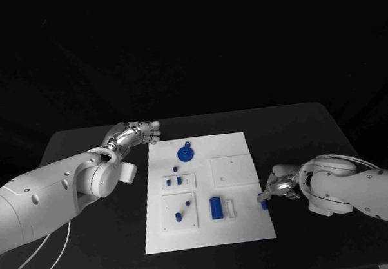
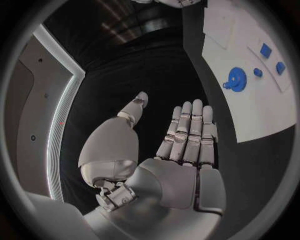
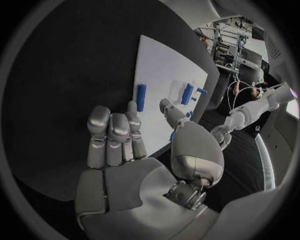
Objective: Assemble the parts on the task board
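The task board (image 1: 241,227) lay mid-frame. The right hand (image 1: 276,190) was open by a small blue part (image 1: 264,204) at its right edge. The left hand (image 1: 136,135), upper left, was spread and empty. The parts looked rigid, light and smooth; pinch them across the sides.

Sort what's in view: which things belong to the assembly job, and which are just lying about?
Job: task board; blue round part; blue cylinder; small blue part at the right hand fingertips.
Lying about: white cable.
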